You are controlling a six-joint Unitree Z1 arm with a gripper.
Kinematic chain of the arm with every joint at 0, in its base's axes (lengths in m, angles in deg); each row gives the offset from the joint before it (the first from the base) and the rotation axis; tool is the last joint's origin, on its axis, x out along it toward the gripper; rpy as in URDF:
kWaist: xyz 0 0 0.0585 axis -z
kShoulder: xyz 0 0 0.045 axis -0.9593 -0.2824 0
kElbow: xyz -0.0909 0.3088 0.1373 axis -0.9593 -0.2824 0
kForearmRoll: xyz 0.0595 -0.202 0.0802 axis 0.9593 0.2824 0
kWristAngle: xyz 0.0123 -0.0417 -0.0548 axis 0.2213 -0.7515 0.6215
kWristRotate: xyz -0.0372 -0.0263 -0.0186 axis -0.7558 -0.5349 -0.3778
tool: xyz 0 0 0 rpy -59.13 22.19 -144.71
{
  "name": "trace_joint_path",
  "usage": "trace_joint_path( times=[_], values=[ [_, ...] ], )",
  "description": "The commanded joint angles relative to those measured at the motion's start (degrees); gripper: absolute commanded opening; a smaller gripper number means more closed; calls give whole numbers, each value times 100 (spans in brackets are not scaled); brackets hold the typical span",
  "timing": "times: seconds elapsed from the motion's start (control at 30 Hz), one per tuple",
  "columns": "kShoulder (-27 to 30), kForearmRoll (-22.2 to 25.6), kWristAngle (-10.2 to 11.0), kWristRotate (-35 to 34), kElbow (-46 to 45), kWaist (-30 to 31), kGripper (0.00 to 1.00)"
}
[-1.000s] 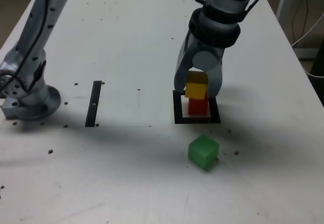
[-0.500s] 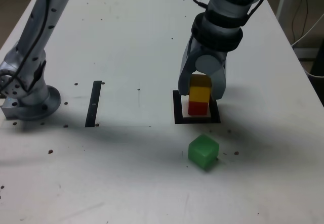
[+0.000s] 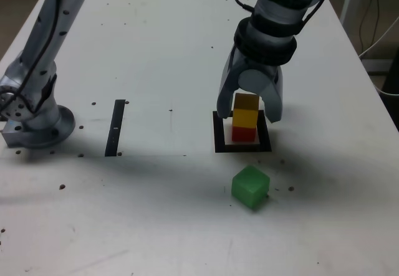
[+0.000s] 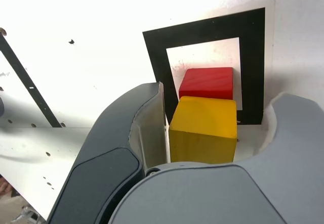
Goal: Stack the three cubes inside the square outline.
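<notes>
Grey end effector [image 3: 249, 104] part-open astride yellow cube [image 3: 245, 111] (released)

You are looking at a white table [image 3: 156, 52] with a matte top flecked with small dark specks. On it lies the thick black square outline with a white centre [image 3: 217, 133], and the red cube [image 3: 244, 134] rests inside that. Nearer the camera, apart from the outline, sits the green cube [image 3: 250, 187]. Toward the exterior view's left lie a thin black strip [image 3: 116, 128] and the arm's grey round base [image 3: 38, 128].
</notes>
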Motion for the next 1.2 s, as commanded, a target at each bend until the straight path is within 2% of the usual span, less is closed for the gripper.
trace_joint_path(
  times=[0.0,0.7,1.17],
  values=[
    [105,-3,52,6,-19,-11,99],
    [862,223,376,2,-93,-10,100],
    [986,269,383,-18,-142,36,100]
  ],
)
